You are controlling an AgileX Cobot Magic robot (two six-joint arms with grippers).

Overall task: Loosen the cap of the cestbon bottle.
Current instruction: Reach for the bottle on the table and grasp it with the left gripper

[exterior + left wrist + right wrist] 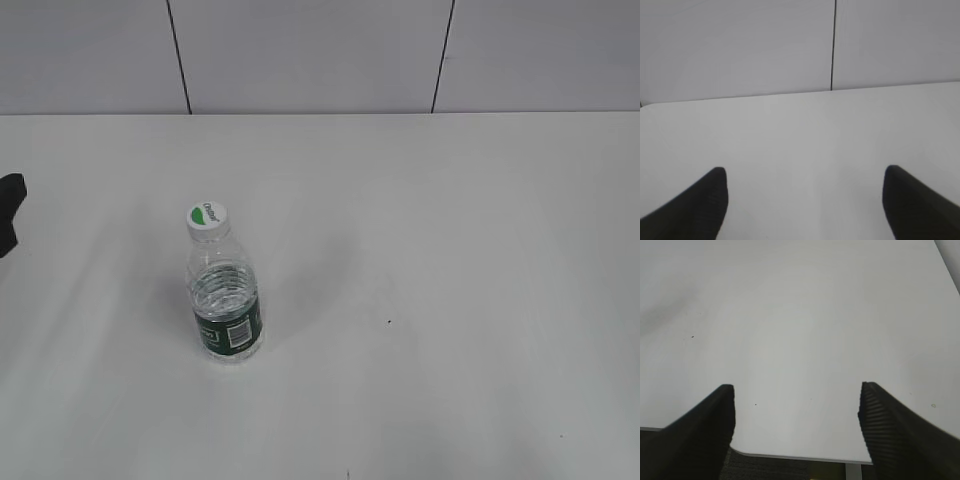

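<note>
The cestbon bottle (224,295) stands upright on the white table (450,250), left of the middle. It is clear and ribbed, with a dark green label band and a white barcode patch. Its white cap (207,216) with a green half-circle is on the neck. My left gripper (805,180) is open and empty over bare table; only a black part of it shows at the left edge of the exterior view (10,212), well left of the bottle. My right gripper (796,400) is open and empty above the table's near edge. Neither wrist view shows the bottle.
A grey panelled wall (320,55) with dark seams backs the table. The table's front edge (800,456) and dark floor below show in the right wrist view. A tiny dark speck (389,322) lies right of the bottle.
</note>
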